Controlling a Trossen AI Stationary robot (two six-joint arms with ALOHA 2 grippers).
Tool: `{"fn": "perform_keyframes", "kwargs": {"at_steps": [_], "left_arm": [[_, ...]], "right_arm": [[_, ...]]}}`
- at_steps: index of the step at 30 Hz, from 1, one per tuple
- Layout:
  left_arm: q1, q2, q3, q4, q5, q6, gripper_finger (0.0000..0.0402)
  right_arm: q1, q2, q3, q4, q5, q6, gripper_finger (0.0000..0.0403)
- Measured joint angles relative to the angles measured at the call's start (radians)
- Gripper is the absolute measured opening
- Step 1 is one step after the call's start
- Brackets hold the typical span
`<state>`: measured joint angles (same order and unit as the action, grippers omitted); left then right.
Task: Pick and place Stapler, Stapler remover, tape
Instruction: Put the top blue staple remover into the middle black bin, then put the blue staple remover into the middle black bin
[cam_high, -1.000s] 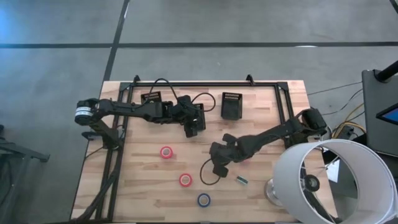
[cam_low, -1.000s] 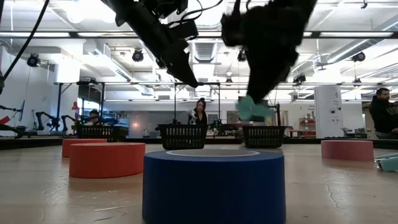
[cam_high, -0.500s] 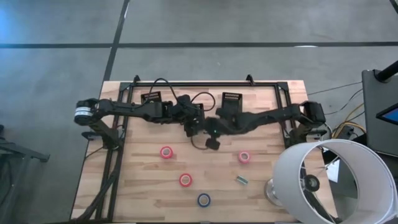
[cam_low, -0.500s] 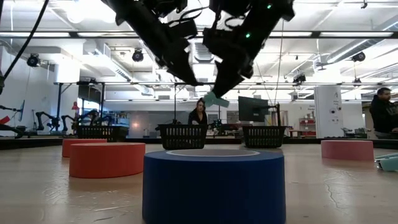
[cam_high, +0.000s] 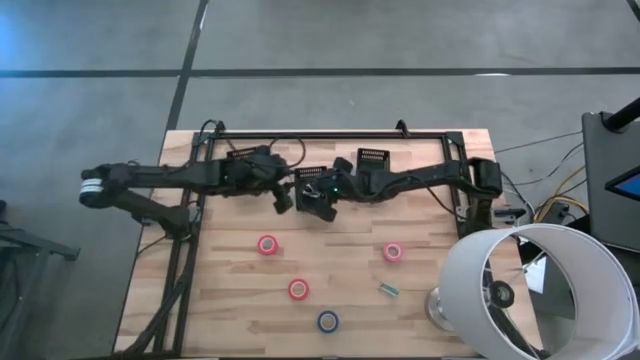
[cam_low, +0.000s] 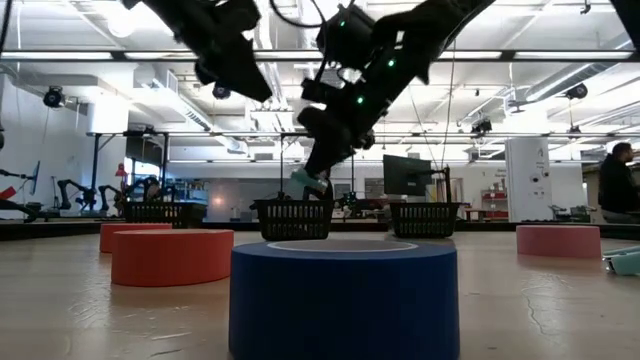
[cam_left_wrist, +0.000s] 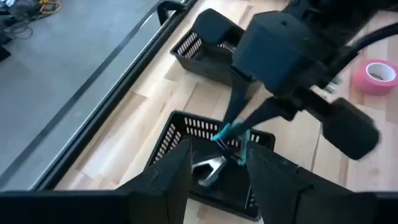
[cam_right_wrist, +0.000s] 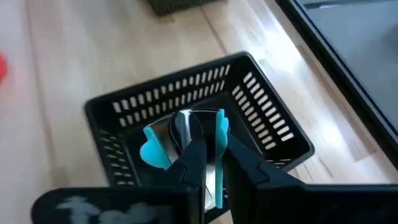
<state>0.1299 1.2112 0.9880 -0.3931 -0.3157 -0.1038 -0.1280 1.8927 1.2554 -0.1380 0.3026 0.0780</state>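
My right gripper (cam_high: 320, 197) is shut on a teal staple remover (cam_right_wrist: 185, 134) and hangs over a black basket (cam_right_wrist: 267, 118) near the table's far edge. In the left wrist view the remover (cam_left_wrist: 227, 132) shows above this basket (cam_left_wrist: 180, 127), where a silvery metal piece (cam_left_wrist: 208, 169) lies. My left gripper (cam_high: 283, 196) is open just left of the basket and touches nothing. The tape rolls lie flat on the table: two red (cam_high: 267, 244) (cam_high: 298, 289), one pink (cam_high: 392, 252), one blue (cam_high: 328, 321). My right gripper pinches the staple remover between its two fingers (cam_right_wrist: 194, 163), on one of the teal grips. The fingers come from above, slanting toward the table's left. The remover is lifted clear, above the basket's opening.
A second black basket (cam_high: 372, 167) stands right of the first, and a third (cam_high: 245, 157) shows behind my left arm. A small green piece (cam_high: 388, 291) lies near the pink roll. A white lamp shade (cam_high: 530, 290) fills the near right corner. A black frame rail (cam_high: 330, 135) runs along the far edge.
My right gripper has carried the staple remover from the table's middle toward the far edge and left, ending over the basket. My left gripper has drawn back from above the basket toward the table's left. The tape rolls have stayed where they were.
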Motion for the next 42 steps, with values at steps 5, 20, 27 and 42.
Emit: {"fn": "perform_keyframes", "kwargs": {"at_steps": [5, 20, 27, 42], "left_arm": [[0.000, -0.087, -0.124, 0.108, 0.002, -0.023, 0.0156], [0.000, -0.167, -0.277, 0.192, 0.004, -0.080, 0.0156], [0.000, -0.168, -0.277, 0.191, 0.012, -0.080, 0.0156], [0.000, -0.168, -0.277, 0.192, 0.011, -0.080, 0.0156]], "right_arm": [[-0.018, 0.051, 0.022, 0.000, 0.000, 0.000, 0.0054], [-0.021, 0.197, 0.169, -0.048, -0.058, -0.055, 0.0130], [-0.004, 0.120, 0.215, -0.260, -0.059, -0.008, 0.0158], [0.229, -0.095, 0.199, -0.694, -0.077, 0.300, 0.0156]]}}
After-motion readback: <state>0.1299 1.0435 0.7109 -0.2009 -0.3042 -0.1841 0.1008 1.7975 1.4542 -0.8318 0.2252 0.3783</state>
